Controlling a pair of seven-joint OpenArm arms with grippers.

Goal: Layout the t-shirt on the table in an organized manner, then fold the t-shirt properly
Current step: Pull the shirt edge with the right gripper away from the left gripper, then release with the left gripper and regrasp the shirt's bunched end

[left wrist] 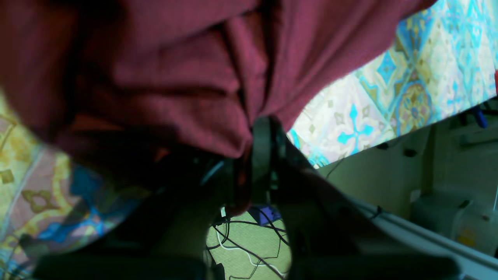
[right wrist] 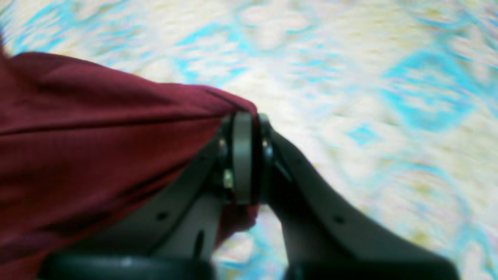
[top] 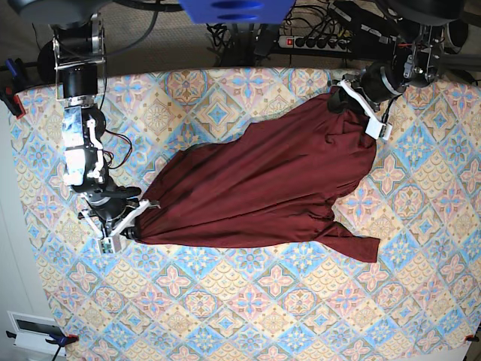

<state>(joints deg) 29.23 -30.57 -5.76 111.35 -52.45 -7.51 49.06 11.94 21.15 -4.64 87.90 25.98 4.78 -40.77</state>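
the table (top: 248, 316) bears the t-shirt (top: 263, 188), stretched diagonally between both arms and still rumpled. the left gripper (left wrist: 253, 163) is clamped on fabric bunched just above its tips; the right gripper (right wrist: 245, 155) pinches a corner at the opposite end. best draw them apart evenly, keeping the cloth low, so wrinkles flatten without slipping.

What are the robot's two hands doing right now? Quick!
Left gripper: closed, pinching the t-shirt.
Right gripper: closed, pinching the t-shirt's other end.
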